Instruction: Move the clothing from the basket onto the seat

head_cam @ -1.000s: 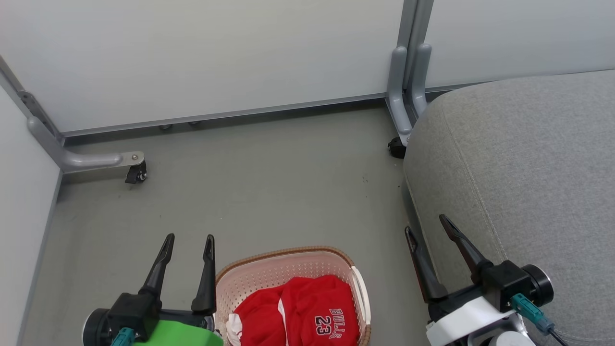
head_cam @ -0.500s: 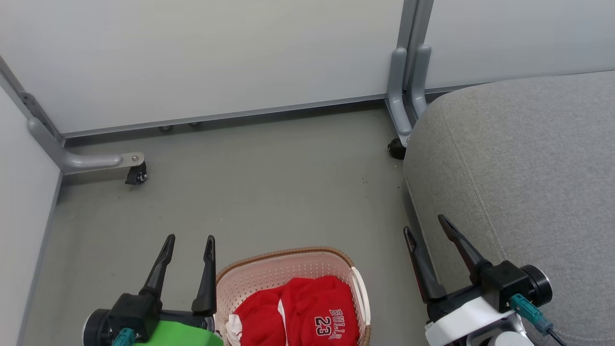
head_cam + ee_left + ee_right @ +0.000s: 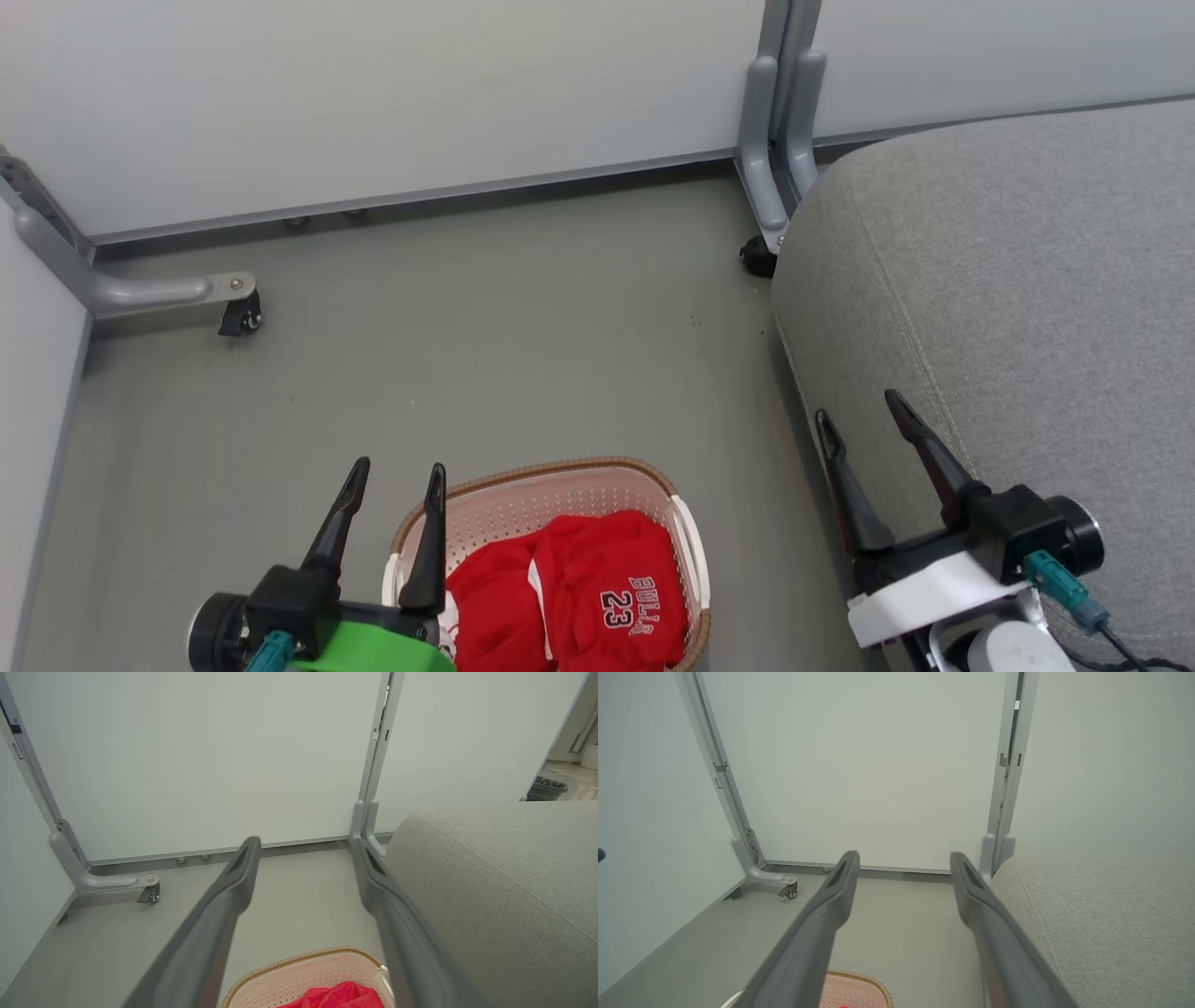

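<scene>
Red "BULLS 23" clothing (image 3: 597, 593) bunched inside the cream basket (image 3: 523, 499)

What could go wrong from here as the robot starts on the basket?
The clothing lies bunched in the basket; one grasp may lift only part, or drop a piece on the floor.
The open left gripper sits by the basket's rim and might catch it, dragging the basket.
The open right gripper is close to the seat edge and could brush it.
</scene>
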Tool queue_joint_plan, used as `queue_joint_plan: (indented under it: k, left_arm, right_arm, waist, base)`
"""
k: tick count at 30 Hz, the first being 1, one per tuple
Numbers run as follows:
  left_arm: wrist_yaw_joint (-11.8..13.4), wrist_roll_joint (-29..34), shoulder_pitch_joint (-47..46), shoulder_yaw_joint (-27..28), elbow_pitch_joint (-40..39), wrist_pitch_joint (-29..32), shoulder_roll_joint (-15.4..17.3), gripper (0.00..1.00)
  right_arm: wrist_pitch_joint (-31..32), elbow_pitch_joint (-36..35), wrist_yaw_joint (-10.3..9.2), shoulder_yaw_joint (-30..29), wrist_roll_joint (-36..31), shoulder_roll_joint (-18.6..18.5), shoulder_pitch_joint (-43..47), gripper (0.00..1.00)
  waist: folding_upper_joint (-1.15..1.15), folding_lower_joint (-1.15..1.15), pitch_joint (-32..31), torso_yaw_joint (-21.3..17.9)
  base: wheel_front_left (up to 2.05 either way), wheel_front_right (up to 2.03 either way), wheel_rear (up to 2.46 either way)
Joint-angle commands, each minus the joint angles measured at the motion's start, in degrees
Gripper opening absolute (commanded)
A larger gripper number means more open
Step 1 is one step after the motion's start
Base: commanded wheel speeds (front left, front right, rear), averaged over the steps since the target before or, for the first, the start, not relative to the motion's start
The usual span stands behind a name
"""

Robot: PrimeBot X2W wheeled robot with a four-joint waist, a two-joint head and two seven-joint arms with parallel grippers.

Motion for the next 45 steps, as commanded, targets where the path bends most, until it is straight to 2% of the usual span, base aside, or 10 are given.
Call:
queue_joint_plan:
  k: [1,7,11,20,27,36,45]
  left_arm:
    - [-0.2,0.5,-2.0,-0.3,0.2,0.0,0.3,1.00]
    - [-0.4,2.4,-8.3,-3.7,4.8,0.0,0.3,1.00]
    - [-0.4,5.5,-14.3,-7.7,10.8,0.0,0.8,1.00]
    - [-0.4,4.9,-29.7,-20.3,28.4,0.0,3.7,1.00]
    - [-0.4,4.9,-41.7,-30.3,42.5,0.0,4.2,1.00]
    - [-0.4,6.6,-53.7,-40.7,56.6,0.5,4.8,1.00]
    - [-0.4,8.0,-60.7,-46.2,63.6,4.1,3.3,1.00]
  right_arm:
    - [-0.2,-0.6,0.00,-0.8,-0.2,0.0,-1.4,1.00]
    - [-0.2,-3.5,0.00,-4.6,0.9,0.3,-6.5,1.00]
    - [-0.2,-5.6,0.00,-7.0,1.3,0.4,-10.5,1.00]
    - [-0.2,-8.3,0.00,-7.9,1.6,-0.5,-18.5,1.00]
    - [-0.2,-10.8,0.00,-8.4,1.6,0.2,-21.9,1.00]
    - [-0.2,-11.5,0.00,-7.7,1.9,1.1,-24.2,1.00]
    - [-0.2,-11.2,0.00,-6.4,2.6,2.2,-25.0,1.00]
  waist:
    - [0.00,0.00,2.5,-0.9]
    - [0.00,0.00,12.0,-2.7]
    - [0.00,0.00,18.5,-3.9]
    - [0.00,0.00,31.5,-6.5]
    - [0.00,0.00,39.6,-8.6]
    - [0.00,0.00,45.6,-11.8]
    - [0.00,0.00,49.1,-14.6]
  base:
    - [0.00,0.00,0.00]
    - [0.00,0.00,0.00]
    - [0.00,0.00,0.00]
    - [0.00,0.00,0.00]
    - [0.00,0.00,0.00]
    - [0.00,0.00,0.00]
    - [0.00,0.00,0.00]
